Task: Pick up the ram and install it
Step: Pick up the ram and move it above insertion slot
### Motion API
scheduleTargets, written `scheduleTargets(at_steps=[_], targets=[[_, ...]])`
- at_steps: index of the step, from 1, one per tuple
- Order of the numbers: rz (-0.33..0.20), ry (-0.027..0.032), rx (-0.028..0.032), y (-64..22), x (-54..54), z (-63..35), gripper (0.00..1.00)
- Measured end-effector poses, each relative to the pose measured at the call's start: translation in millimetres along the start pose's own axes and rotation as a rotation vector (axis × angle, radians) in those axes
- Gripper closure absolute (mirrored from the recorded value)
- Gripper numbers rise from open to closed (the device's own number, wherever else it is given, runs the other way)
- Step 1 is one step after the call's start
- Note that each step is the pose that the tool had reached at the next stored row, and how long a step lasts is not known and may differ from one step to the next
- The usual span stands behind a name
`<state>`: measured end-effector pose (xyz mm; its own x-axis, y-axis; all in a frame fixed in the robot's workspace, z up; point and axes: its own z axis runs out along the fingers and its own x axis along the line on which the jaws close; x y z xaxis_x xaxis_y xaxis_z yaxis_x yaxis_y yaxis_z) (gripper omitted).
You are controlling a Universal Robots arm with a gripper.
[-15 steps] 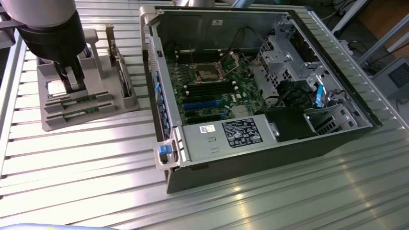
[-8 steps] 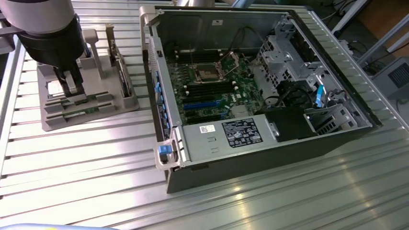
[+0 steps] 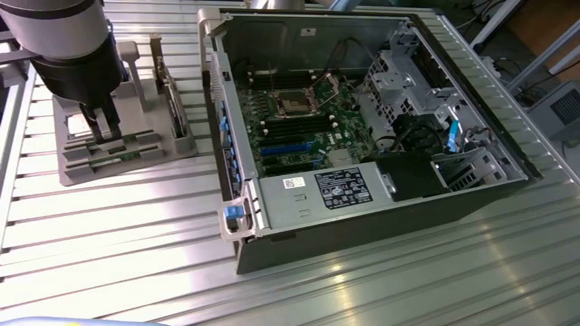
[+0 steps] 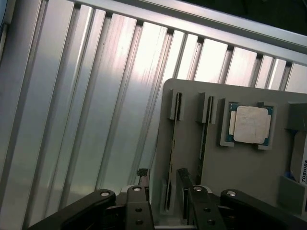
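**Operator:** Where is the ram?

**Spotter:** The ram [image 4: 171, 153] you are after stands on its long edge in a slot of the grey holder [image 4: 240, 177]. It is 1 of 2 green sticks there. The second stick [image 4: 205, 139] stands in the next slot, parallel to it, between it and the CPU chip [image 4: 249, 123].

**Operator:** And the fingers?

**Spotter:** Your gripper [image 4: 163, 178] is only partly open, with 1 finger on each side of the ram and the tips down at the holder. It has hold of nothing. The stick sits nearer 1 finger than the other, and I cannot tell whether that finger touches it.

**Operator:** What is around it?

**Spotter:** The CPU chip lies flat in its square pocket, silver lid up. Beyond it the hard drive [image 4: 300, 165] shows at the holder's edge. In the exterior view your arm [image 3: 64, 34] hangs straight over the holder, which sits on the slatted aluminium table [image 3: 109, 224] at the exterior view's left. Just beside it, toward the exterior view's right, lies the open computer case [image 3: 363, 231]. You can see its motherboard [image 3: 308, 119], with the CPU socket [image 3: 295, 102] and the memory slots [image 3: 285, 129] close together, and the power supply [image 3: 317, 193] along the near wall.
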<state>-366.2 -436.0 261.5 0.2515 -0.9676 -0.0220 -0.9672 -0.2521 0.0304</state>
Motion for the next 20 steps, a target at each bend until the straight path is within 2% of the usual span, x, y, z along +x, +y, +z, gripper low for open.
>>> scheduleTargets(at_steps=[16,20], targets=[[0.000,0.0000,0.0001,-1.3,-0.3,15.6,0.64],[0.000,0.0000,0.0001,-1.5,-0.1,22.0,0.64]])
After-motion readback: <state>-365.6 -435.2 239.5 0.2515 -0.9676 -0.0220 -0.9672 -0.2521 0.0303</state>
